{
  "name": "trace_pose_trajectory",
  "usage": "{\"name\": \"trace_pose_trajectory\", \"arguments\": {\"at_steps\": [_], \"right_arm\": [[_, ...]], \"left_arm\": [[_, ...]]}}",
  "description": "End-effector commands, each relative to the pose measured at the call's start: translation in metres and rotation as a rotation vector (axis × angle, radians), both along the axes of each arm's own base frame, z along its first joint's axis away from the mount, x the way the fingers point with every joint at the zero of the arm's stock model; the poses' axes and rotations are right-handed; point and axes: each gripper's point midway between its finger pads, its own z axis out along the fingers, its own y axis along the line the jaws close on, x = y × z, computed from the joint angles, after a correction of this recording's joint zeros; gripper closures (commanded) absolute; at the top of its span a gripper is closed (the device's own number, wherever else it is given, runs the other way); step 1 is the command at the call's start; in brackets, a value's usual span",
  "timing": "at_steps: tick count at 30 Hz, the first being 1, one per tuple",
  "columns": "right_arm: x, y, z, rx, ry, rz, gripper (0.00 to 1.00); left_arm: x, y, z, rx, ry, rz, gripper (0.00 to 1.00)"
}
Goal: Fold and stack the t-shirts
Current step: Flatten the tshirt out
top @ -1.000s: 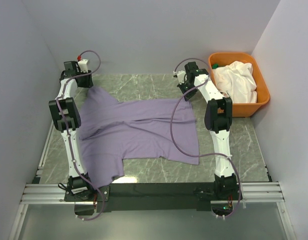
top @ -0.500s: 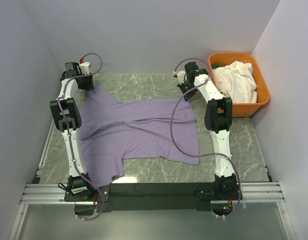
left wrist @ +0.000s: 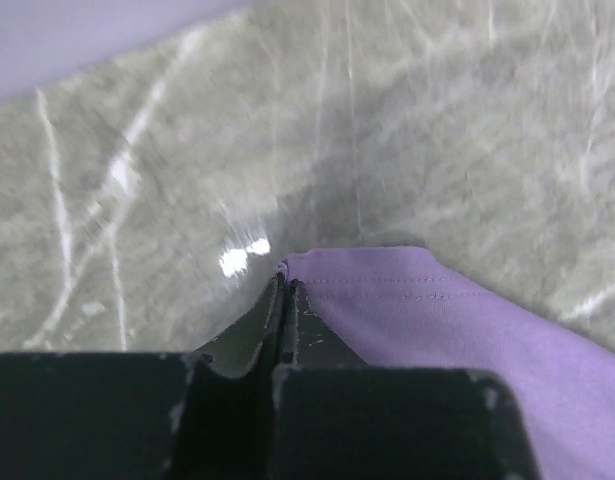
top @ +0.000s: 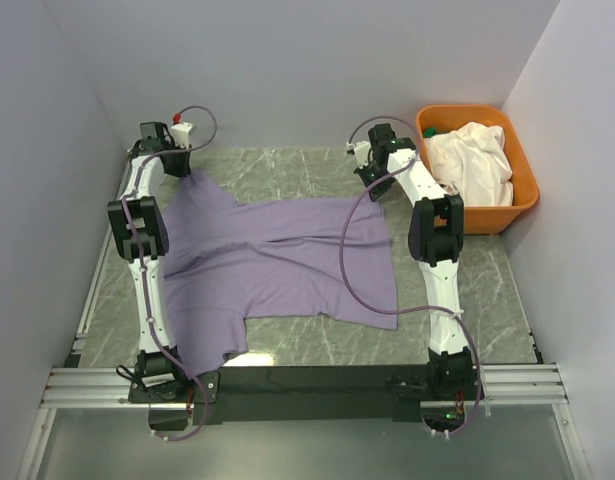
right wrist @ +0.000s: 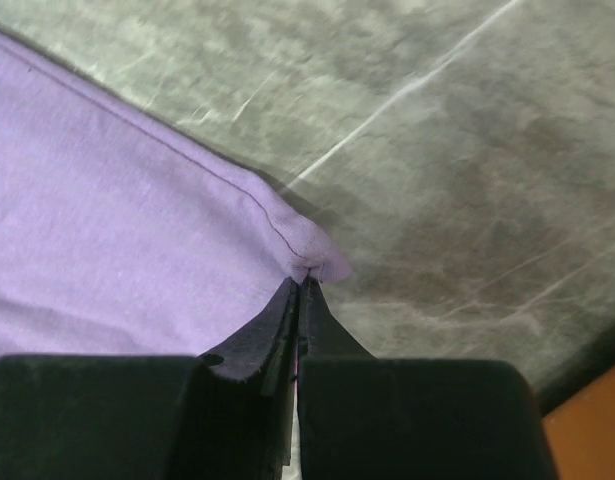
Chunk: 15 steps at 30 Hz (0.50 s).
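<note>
The lavender t-shirt lies spread over the marble table, stretched between both arms. My left gripper is shut on its far-left corner; in the left wrist view the closed jaws pinch the hemmed purple edge. My right gripper is shut on the far-right corner; in the right wrist view the jaws pinch a small fold of purple cloth. The white t-shirt lies crumpled in the orange tub.
The orange plastic tub stands at the far right, beside the right arm. Grey walls close the far side and both sides. The marble table shows beyond the shirt. A metal rail runs along the near edge.
My left gripper has moved slightly to the right, pulling the shirt's far-left corner with it. The right arm has not moved.
</note>
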Motion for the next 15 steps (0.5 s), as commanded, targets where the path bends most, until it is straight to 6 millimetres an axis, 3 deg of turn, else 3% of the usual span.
{"name": "trace_pose_trajectory", "arguments": {"at_steps": [1, 3, 4, 8, 15], "right_arm": [[0.020, -0.004, 0.052, -0.016, -0.159, -0.044, 1.00], [0.025, -0.010, 0.058, -0.039, -0.193, -0.068, 1.00], [0.031, -0.010, 0.061, -0.039, -0.220, -0.080, 1.00], [0.047, -0.022, 0.075, -0.072, -0.308, -0.140, 1.00], [0.073, -0.031, 0.096, -0.092, -0.430, -0.197, 1.00]], "left_arm": [[0.029, 0.006, 0.067, -0.004, -0.196, 0.027, 1.00], [0.037, 0.002, 0.092, -0.028, -0.267, 0.028, 1.00], [0.045, 0.004, 0.118, -0.027, -0.347, 0.033, 1.00], [0.056, 0.002, 0.163, -0.086, -0.487, 0.052, 1.00], [0.068, 0.002, 0.205, -0.107, -0.635, 0.036, 1.00]]}}
